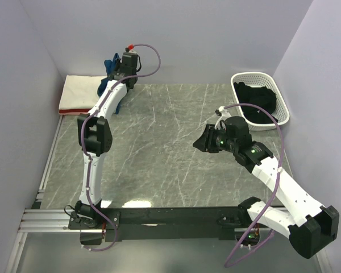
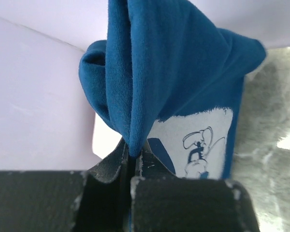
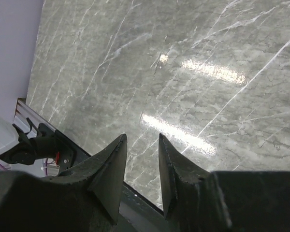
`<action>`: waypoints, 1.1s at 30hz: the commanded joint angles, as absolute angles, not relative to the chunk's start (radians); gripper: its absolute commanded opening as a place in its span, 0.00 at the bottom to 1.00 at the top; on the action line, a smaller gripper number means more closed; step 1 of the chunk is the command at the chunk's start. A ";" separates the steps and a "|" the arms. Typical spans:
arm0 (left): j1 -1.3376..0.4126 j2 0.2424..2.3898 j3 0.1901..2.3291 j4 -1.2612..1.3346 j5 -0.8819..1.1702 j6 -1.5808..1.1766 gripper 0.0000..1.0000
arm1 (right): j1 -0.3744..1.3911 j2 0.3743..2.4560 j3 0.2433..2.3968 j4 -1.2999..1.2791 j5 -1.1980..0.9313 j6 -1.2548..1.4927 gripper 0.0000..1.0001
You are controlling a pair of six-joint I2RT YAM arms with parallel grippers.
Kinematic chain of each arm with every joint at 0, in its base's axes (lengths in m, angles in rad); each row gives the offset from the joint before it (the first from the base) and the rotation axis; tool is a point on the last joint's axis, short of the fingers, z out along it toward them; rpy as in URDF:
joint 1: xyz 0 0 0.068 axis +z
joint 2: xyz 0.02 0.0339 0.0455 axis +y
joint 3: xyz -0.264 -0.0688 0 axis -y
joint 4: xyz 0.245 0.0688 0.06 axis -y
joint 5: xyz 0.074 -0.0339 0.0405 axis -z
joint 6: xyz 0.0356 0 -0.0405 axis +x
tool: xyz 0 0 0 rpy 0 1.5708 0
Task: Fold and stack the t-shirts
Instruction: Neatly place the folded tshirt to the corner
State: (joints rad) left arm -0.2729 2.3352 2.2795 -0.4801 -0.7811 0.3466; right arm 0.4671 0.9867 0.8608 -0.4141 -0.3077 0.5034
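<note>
Two views, the left wrist's and the top external, show the left gripper (image 2: 133, 155) clamped on the navy blue printed t-shirt (image 2: 174, 63) at far left; right gripper (image 3: 141, 141) part-open, empty; white plastic lattice basket (image 1: 282, 98) holds a black shirt (image 1: 256, 102).

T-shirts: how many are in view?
4: navy blue printed shirt in the left fingers; folded cream-white shirt atop pink-red shirt, far left; black shirt in the white plastic lattice basket. More may be hidden.

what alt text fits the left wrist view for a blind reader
The left gripper is shut on a bunched fold of a blue t-shirt that fills most of the frame, its white printed graphic partly showing. A pale wall lies to the left and the grey marble table to the right.
</note>
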 commanded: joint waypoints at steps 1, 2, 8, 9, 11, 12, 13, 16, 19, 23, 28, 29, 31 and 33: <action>-0.261 2.290 2.368 -0.413 -0.776 0.445 0.00 | 0.468 0.992 0.865 -0.410 -0.316 0.485 0.40; -0.258 2.287 2.376 -0.414 -0.772 0.455 0.00 | 0.469 1.000 0.865 -0.408 -0.319 0.485 0.40; -0.256 2.238 2.391 -0.417 -0.738 0.462 0.00 | 0.469 1.017 0.877 -0.399 -0.328 0.491 0.39; -0.255 2.232 2.388 -0.414 -0.735 0.466 0.00 | 0.469 1.020 0.880 -0.399 -0.330 0.491 0.39; -0.252 2.218 2.385 -0.404 -0.730 0.477 0.00 | 0.469 1.022 0.884 -0.400 -0.330 0.489 0.39; -0.247 2.212 2.379 -0.400 -0.723 0.479 0.00 | 0.469 1.020 0.887 -0.400 -0.330 0.489 0.40; -0.244 2.206 2.376 -0.399 -0.713 0.476 0.00 | 0.469 1.020 0.885 -0.400 -0.328 0.486 0.39; -0.239 2.189 2.375 -0.406 -0.698 0.465 0.00 | 0.469 1.019 0.885 -0.408 -0.322 0.486 0.39; -0.236 2.175 2.370 -0.402 -0.695 0.469 0.00 | 0.468 1.014 0.882 -0.411 -0.318 0.489 0.39; -0.227 2.154 2.361 -0.400 -0.684 0.462 0.00 | 0.469 1.008 0.879 -0.407 -0.314 0.495 0.39; -0.213 2.125 2.338 -0.391 -0.660 0.457 0.00 | 0.469 1.008 0.876 -0.403 -0.313 0.497 0.39; -0.209 2.123 2.329 -0.391 -0.649 0.454 0.00 | 0.468 1.009 0.874 -0.402 -0.313 0.499 0.39; -0.198 2.120 2.321 -0.396 -0.638 0.440 0.00 | 0.468 1.014 0.871 -0.396 -0.313 0.502 0.39; -0.184 2.121 2.301 -0.396 -0.615 0.425 0.00 | 0.468 1.019 0.868 -0.393 -0.319 0.503 0.39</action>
State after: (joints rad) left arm -0.2043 2.1933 2.3138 -0.4587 -0.6514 0.4473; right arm 0.4667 1.0233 0.8608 -0.4133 -0.3218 0.5041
